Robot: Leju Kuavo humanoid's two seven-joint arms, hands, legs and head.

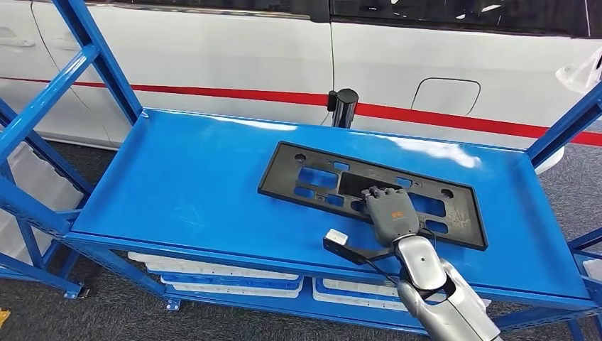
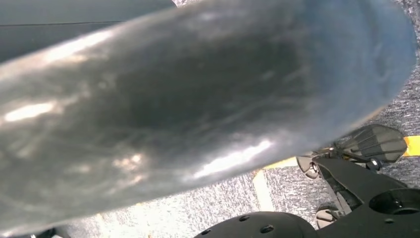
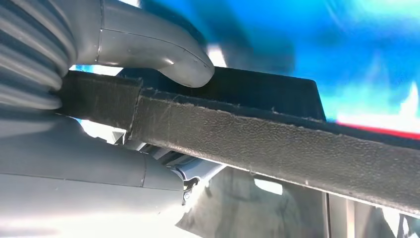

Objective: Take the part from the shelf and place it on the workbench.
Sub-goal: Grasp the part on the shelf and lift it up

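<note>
The right robot hand (image 1: pixel 389 211) reaches forward over the near edge of the blue shelf (image 1: pixel 184 185), its silver forearm rising from below and the back of the hand turned upward. It grips the near long edge of the black plastic panel (image 1: pixel 319 177), a flat rectangular part with several rectangular cut-outs and small round holes. In the right wrist view the thick grey thumb (image 3: pixel 163 52) lies on one face of the panel's rim (image 3: pixel 277 144) while the rest of the robot hand presses from the opposite face, so the rim is clamped between them.

The panel stretches away to both sides of the hand and beyond it, over the shelf's top deck; whether it lies flat or is raised slightly cannot be told. Just beside the wrist, toward the robot, a small white-and-black camera block (image 1: pixel 336 239) juts out on a bracket. Beyond the panel, past the shelf's far edge, stands a black post (image 1: pixel 345 106) before a white car body with a red stripe (image 1: pixel 234 93). White trays (image 1: pixel 213 268) lie on the shelf's lower level, beneath the hand.

The left robot hand cannot be made out in the blurred left wrist view, so its state cannot be told.
</note>
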